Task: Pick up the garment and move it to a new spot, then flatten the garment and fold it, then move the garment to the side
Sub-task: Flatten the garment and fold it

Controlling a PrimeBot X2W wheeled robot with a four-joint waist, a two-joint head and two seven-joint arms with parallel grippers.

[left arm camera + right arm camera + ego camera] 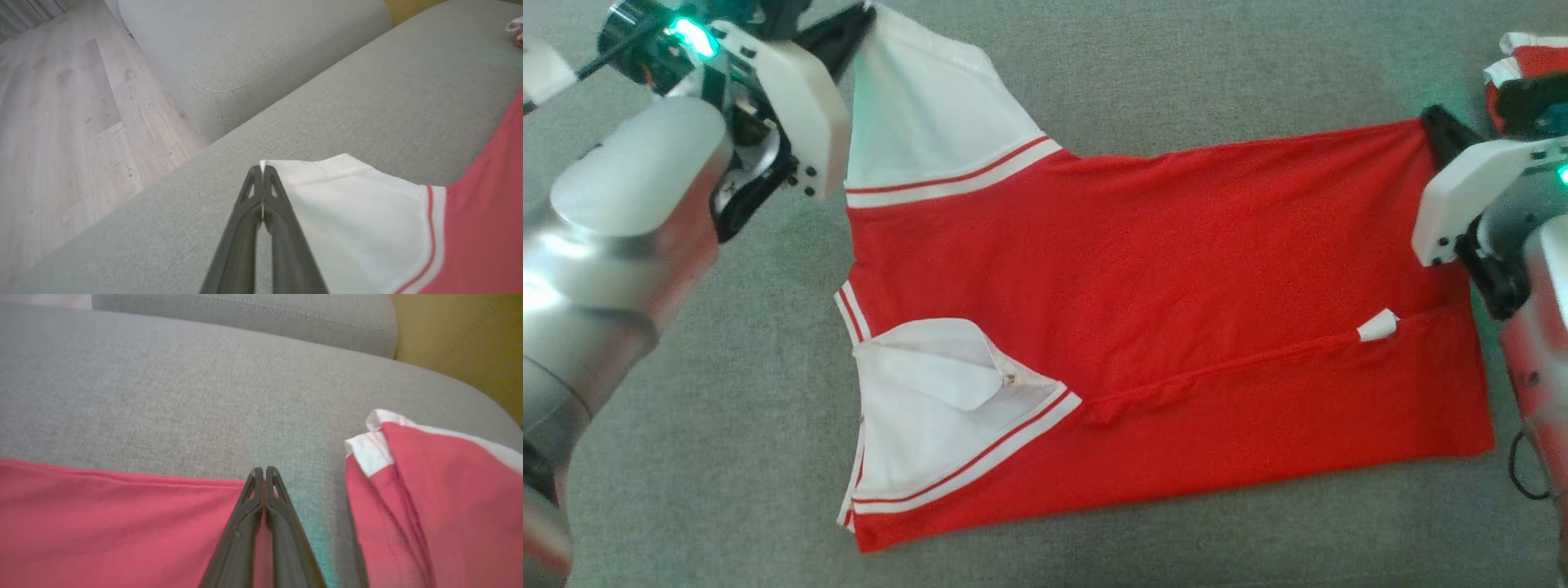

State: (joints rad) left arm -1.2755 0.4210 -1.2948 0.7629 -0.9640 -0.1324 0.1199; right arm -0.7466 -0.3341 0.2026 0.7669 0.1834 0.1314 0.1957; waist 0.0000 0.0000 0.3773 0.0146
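The garment (1160, 278) is a red shirt with white, red-striped sleeves, spread across a grey sofa cushion (1094, 82). Its near part is folded over along a crease. My left gripper (866, 12) is at the far left, shut on the corner of the white sleeve (923, 106). In the left wrist view that gripper (261, 167) pinches the sleeve's edge (347, 196). My right gripper (1433, 122) is at the far right corner of the hem. In the right wrist view it (264, 470) is shut on the red cloth (122, 522).
A second red and white garment (1523, 57) lies bunched just right of my right gripper, seen close in the right wrist view (429, 490). Beyond the cushion's left end are another grey cushion (253, 45) and wooden floor (61, 102). A yellow surface (461, 343) stands behind.
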